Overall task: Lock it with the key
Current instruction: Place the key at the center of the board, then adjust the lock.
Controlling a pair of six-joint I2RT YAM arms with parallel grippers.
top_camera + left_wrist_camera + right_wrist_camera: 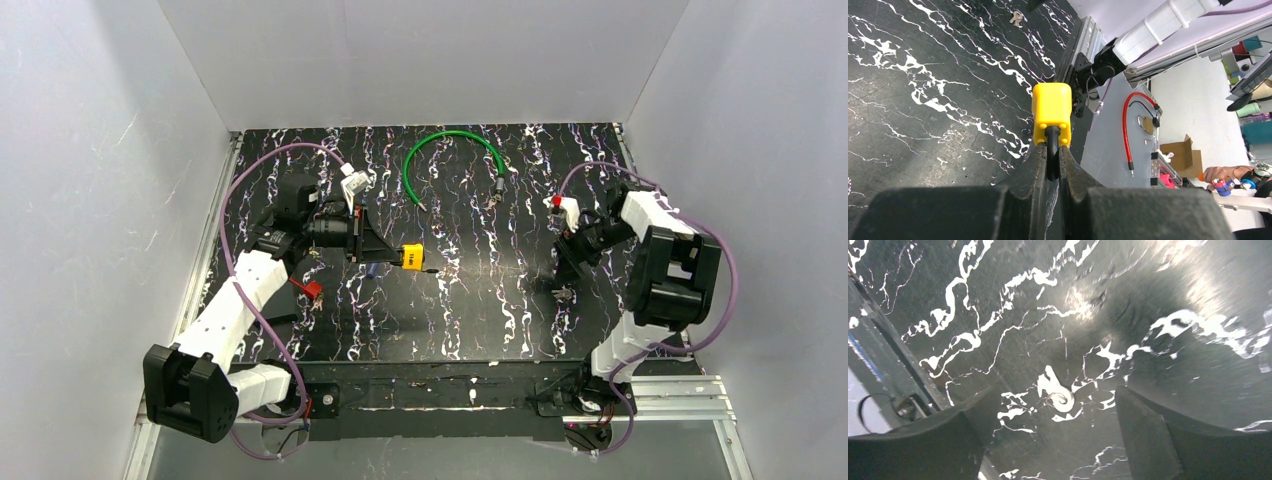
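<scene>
Right gripper point(567, 268) is hovering, jaws spread, directly over the key point(1057, 396). Key is lying flat on the surface point(480, 300), long axis roughly across their closing line. Left gripper point(1050, 160), well left, is pinching the lock point(1051, 107) by its shackle.

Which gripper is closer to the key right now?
Right. The right gripper hangs open right over the key; the left gripper is away across the table, shut on the lock.

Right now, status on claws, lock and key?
Left claw shut on lock, by the shackle. Right claw open over key on table. Nothing between claw and key.
</scene>
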